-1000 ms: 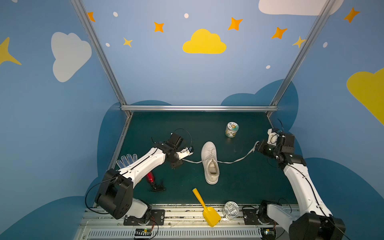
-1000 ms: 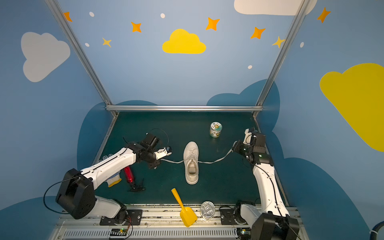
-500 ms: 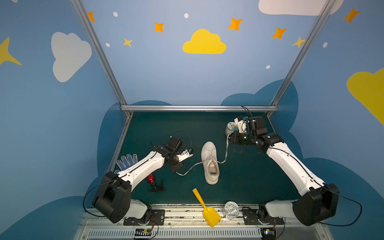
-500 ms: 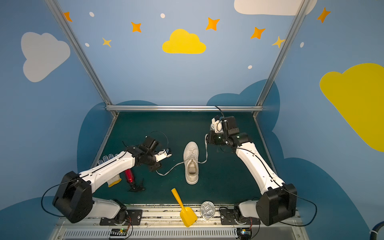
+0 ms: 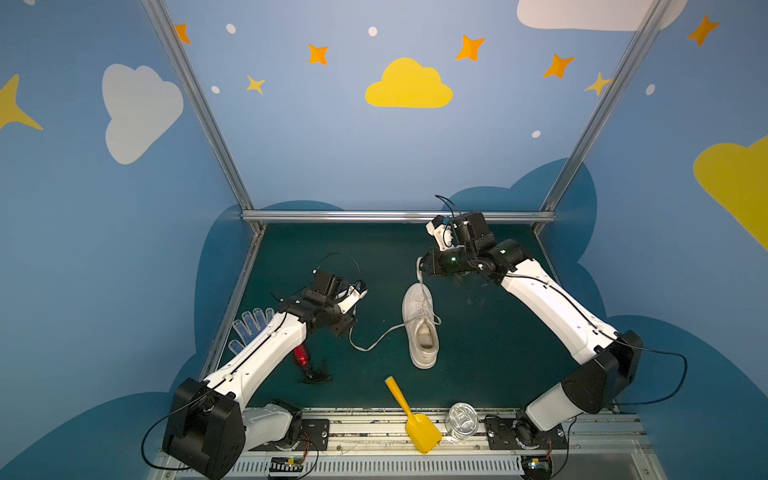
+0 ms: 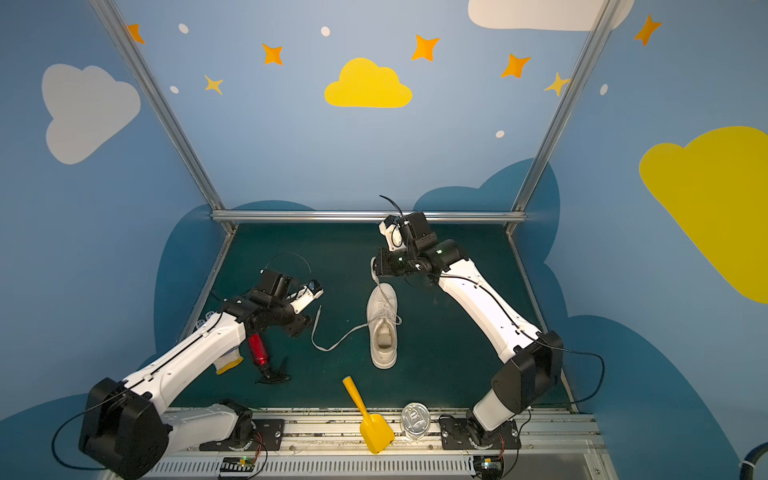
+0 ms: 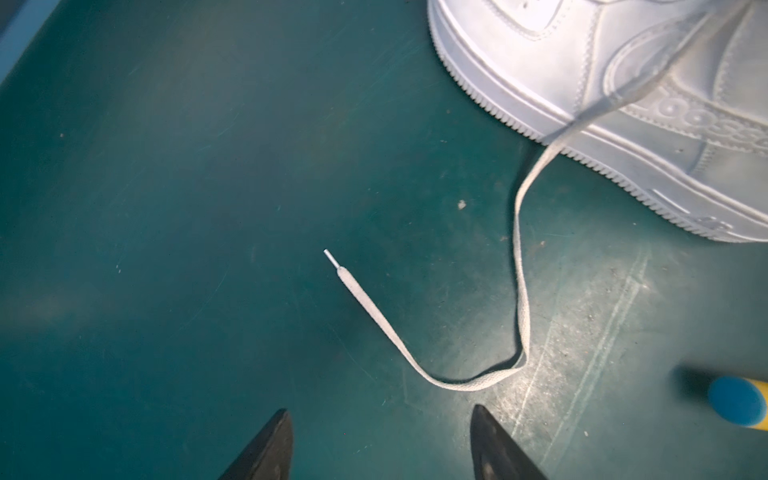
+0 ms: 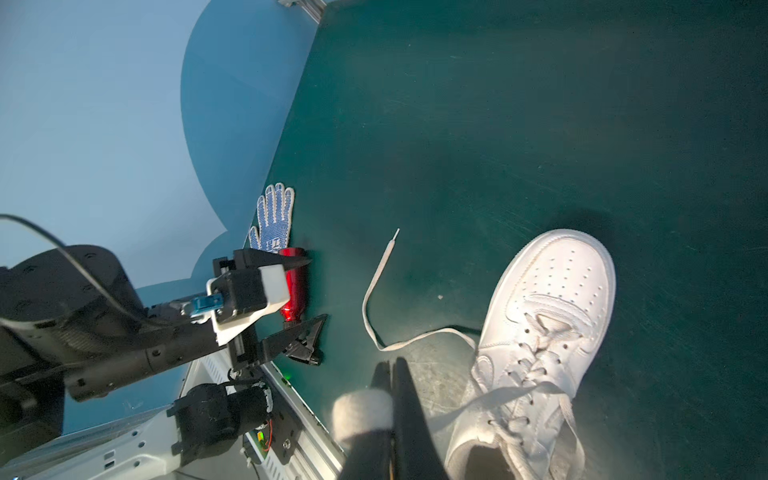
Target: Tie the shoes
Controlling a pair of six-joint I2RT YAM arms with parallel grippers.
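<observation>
1. Sneaker (image 5: 422, 328) sits mid-worktop (image 5: 490, 357), upright on its sole. Its long axis runs front to back, toe toward the back wall (image 5: 374, 166), heel toward the arm mounts. It's laced but not tied.
2. Right fingers (image 8: 399, 386) are pinched closed on the held lace (image 5: 420, 282), which runs from the eyelets up over the toe to them.
3. Left fingers (image 8: 305, 330) are spread wide with nothing in them, low over the worktop and off the shoe's left side.
4. Key relation: the free lace (image 7: 374, 316) lies flat on the worktop between the left fingers and the shoe.
   - It leaves the shoe's side and hooks through a bend just ahead of the fingertips, nearer one finger than the other.
   - From the bend it runs straight out to its tip, away from the fingers.
   - The left arm is clearly the nearer one. My read is that the bend or that straight run is the pickup spot.
5. Hard to make out:
   - The exact pinch point in the right fingers. The right wrist view shows only a blurred white blob there.
   - Whether the two laces cross at the throat.
   - The left fingertips in both top views, tucked under the wrist.
   - The glove (image 8: 274, 216), partly under the left arm from above.
</observation>
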